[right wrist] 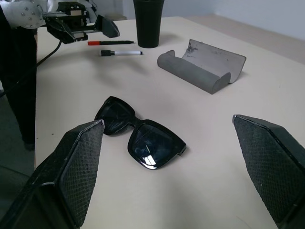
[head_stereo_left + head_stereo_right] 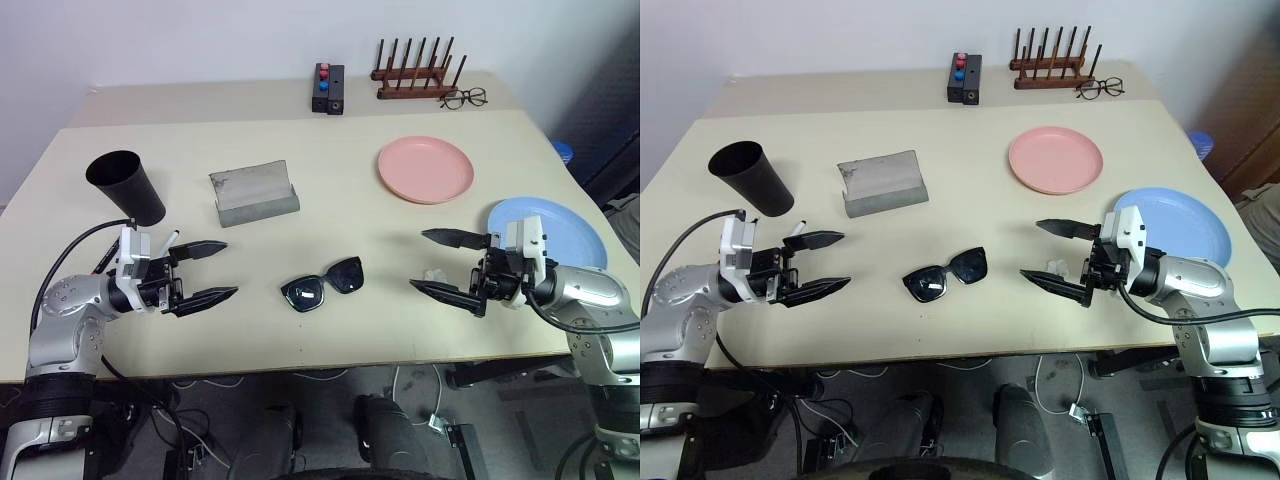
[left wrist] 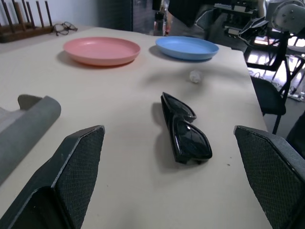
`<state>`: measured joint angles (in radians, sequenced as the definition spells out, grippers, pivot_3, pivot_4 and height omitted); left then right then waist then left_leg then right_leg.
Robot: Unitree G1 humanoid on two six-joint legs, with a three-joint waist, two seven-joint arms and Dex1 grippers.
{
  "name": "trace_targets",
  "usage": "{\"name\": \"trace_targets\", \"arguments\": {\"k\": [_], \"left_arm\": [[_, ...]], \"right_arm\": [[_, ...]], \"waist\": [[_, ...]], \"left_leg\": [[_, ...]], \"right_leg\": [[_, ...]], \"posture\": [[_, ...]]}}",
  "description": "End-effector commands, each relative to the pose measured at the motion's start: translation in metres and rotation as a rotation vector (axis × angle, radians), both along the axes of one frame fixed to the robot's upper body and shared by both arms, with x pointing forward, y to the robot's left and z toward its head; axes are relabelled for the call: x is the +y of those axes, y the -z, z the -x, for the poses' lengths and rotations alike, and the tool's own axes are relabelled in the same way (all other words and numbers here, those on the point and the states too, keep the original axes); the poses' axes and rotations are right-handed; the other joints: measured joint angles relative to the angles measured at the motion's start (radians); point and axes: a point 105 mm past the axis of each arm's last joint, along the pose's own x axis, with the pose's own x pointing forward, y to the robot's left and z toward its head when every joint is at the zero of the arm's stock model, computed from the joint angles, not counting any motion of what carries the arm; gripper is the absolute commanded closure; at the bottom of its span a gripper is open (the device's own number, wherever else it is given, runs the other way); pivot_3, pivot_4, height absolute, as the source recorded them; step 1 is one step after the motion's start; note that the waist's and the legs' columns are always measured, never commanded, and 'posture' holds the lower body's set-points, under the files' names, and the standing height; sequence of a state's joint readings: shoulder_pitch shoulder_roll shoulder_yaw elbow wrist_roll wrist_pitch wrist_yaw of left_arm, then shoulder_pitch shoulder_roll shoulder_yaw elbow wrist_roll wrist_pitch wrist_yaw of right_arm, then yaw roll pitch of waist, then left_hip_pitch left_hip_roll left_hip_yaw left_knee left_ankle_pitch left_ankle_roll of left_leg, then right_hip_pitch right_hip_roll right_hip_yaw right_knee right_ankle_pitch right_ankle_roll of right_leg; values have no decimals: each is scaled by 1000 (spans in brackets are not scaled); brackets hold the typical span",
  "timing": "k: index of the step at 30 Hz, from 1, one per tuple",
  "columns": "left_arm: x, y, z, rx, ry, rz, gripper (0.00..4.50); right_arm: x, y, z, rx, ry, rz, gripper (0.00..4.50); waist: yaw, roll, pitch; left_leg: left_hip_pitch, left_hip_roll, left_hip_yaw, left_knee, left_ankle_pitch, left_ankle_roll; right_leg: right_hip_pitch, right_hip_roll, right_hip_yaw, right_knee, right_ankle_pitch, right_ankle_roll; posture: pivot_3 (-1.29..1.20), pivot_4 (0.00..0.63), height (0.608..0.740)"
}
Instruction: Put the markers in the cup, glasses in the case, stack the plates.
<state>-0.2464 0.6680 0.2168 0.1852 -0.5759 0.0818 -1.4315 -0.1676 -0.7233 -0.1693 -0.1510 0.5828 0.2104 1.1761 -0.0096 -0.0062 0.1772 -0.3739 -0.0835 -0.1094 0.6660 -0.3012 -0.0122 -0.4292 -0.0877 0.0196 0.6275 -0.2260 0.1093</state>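
Black sunglasses, the glasses (image 2: pixel 323 283), lie folded near the table's front middle, between my two grippers. My left gripper (image 2: pixel 230 268) is open and level to their left, pointing at them. My right gripper (image 2: pixel 417 260) is open to their right, also pointing at them. Neither touches anything. The grey case (image 2: pixel 253 193) lies open behind the glasses. The black cup (image 2: pixel 125 185) stands at the far left. Two markers (image 1: pixel 121 53) lie side by side in front of the cup, behind my left gripper. The pink plate (image 2: pixel 425 168) and the blue plate (image 2: pixel 560 232) lie apart on the right.
A small crumpled white scrap (image 2: pixel 432 273) lies by my right gripper. At the back edge stand a black box with red and blue buttons (image 2: pixel 328 88), a wooden peg rack (image 2: pixel 415 75) and wire-framed spectacles (image 2: pixel 464 98).
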Motion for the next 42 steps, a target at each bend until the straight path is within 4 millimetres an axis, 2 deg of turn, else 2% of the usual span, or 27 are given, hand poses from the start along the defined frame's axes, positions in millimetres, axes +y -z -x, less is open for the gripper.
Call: {"name": "trace_targets", "arguments": {"k": [1, 10, 17, 20, 21, 23, 26, 28, 32, 37, 42], "left_arm": [[0, -8, -4, -37, 3, -2, 0], [-3, -6, -6, -34, 11, 10, 0], [11, -28, -13, -73, -32, 47, 0], [26, -40, -17, -90, -101, 93, 0], [32, -46, -20, -77, -146, 136, 0], [43, -53, -22, -51, -212, 193, 0], [47, -60, -20, -39, -266, 206, 0], [51, -64, -21, -23, -299, 206, 0], [62, -63, -27, -29, -433, 163, 0], [76, -51, -23, 14, -571, 109, 0], [88, -48, -14, 65, -662, 66, 0]], "right_arm": [[-3, -8, 0, -40, 8, -5, 90], [-3, -10, -1, -49, 24, -6, 90], [7, -16, -12, -89, 16, -26, 90], [17, -25, -27, -145, 43, -52, 90], [23, -31, -37, -168, 72, -98, 90], [41, -35, -45, -173, 62, -155, 90], [56, -47, -59, -196, 92, -200, 90], [59, -58, -68, -202, 115, -241, 90], [65, -64, -75, -215, 130, -233, 90], [86, -56, -72, -182, 90, -181, 90], [89, -54, -75, -231, 125, -146, 90]], "waist": [[0, 0, 0], [0, 0, 0], [-2, 0, 0], [-6, 0, 0], [-7, 0, 0], [-9, 0, 0], [-7, 0, 0], [-1, 0, 0], [0, 0, 0], [-10, 0, 0], [-8, 0, 1]], "left_leg": [[0, 0, 0, 0, 0, 0], [0, 0, 0, 0, 0, 0], [0, 0, 0, 0, 0, 0], [0, 0, 0, 0, 0, 0], [0, 0, 0, 0, 0, 0], [0, 1, 0, 0, 0, -1], [-1, 1, 0, -1, 1, -2], [-2, 0, 0, -1, 1, -2], [-2, -1, -1, -1, 1, -2], [-1, -1, 0, -3, 1, -2], [-2, 1, 1, -3, 1, -2]], "right_leg": [[0, 0, 0, 0, 0, 0], [0, 0, 0, 0, 0, 0], [0, 1, 0, 0, 0, 0], [0, 1, 0, 0, 0, 0], [-1, 1, 0, 0, 0, 0], [-1, 1, 0, 1, 0, 0], [-3, 1, 0, 2, 0, 0], [-4, 1, 1, 1, 0, 0], [-3, 1, 0, 1, 0, 0], [-5, 1, 1, 2, 0, 0], [-6, 2, 2, 2, 0, 0]], "posture": [[0, 150, 740], [0, 150, 740], [0, 150, 740], [0, 150, 740], [0, 150, 740], [0, 150, 740], [0, 150, 740], [0, 150, 740], [0, 150, 740], [0, 150, 740], [0, 150, 740]]}}
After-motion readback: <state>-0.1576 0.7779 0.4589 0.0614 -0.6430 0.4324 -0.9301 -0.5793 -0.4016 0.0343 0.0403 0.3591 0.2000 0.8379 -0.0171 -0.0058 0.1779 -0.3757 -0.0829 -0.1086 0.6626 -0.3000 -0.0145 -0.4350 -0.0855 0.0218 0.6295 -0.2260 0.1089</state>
